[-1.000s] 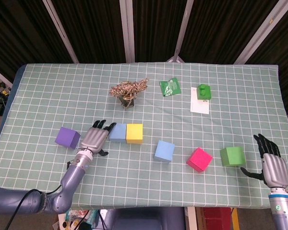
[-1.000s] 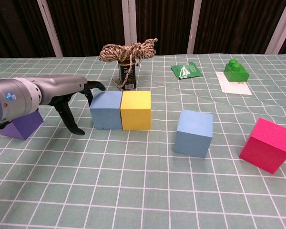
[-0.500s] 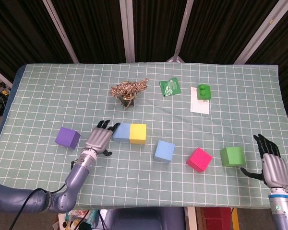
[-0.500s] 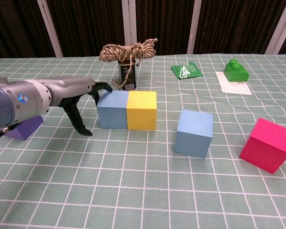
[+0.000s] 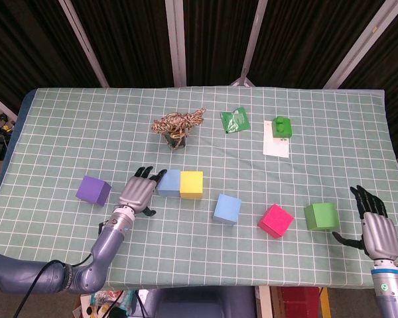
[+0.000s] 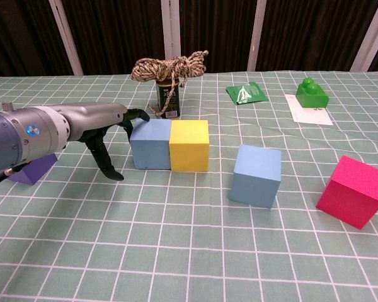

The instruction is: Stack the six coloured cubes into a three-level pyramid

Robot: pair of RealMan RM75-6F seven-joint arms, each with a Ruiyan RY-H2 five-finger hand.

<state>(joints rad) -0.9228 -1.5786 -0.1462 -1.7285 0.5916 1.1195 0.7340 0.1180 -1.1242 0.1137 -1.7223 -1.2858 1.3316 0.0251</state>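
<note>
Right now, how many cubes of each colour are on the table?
Purple cube: 1
Light blue cubes: 2, one beside the yellow, one alone
Yellow cube: 1
Pink cube: 1
Green cube: 1
Total: 6 cubes

left hand (image 5: 137, 193) low over the table (image 5: 66, 139), palm down, fingers (image 6: 136, 114) extended and spread, thumb hanging downward, grasping nothing. right hand (image 5: 377, 230) raised at near right edge, fingers apart, thumb out sideways, empty.
</note>
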